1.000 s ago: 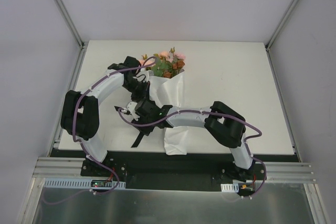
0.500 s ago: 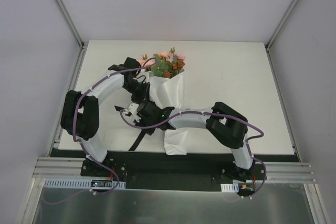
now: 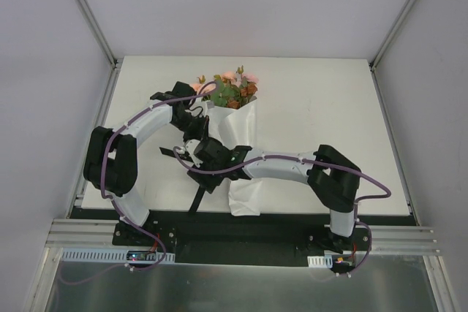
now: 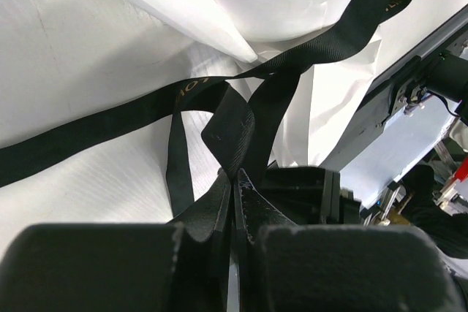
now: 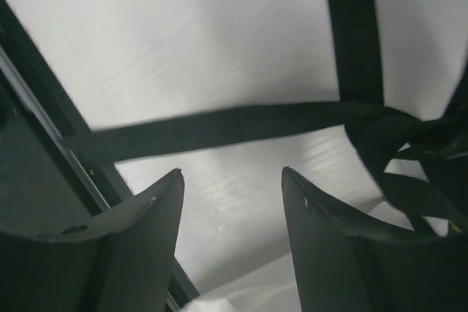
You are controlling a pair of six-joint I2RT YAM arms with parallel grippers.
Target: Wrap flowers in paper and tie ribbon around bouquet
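The bouquet lies on the table with its pink and rust flowers (image 3: 231, 90) at the far end and the white paper (image 3: 240, 135) wrapped round the stems. A black ribbon (image 4: 95, 128) with gold lettering crosses the paper (image 4: 88, 49) and bunches into a loose tangle. My left gripper (image 4: 235, 172) is shut on a fold of that ribbon; from above, the left gripper (image 3: 191, 135) sits at the cone's left side. My right gripper (image 5: 232, 173) is open above the table with a ribbon (image 5: 219, 126) strand lying just beyond its fingertips, nothing between them. In the top view the right gripper (image 3: 205, 177) is just nearer than the left.
A ribbon tail (image 3: 198, 199) trails to the table's near edge. The paper's lower end (image 3: 245, 199) also reaches that edge. The black front rail (image 5: 44, 118) runs close on the left in the right wrist view. Grey walls enclose the white table (image 3: 329, 107).
The right arm's elbow has swung to the right and its wrist has shifted slightly right. The ribbon tail at the near edge has moved right with it. The left arm holds still.
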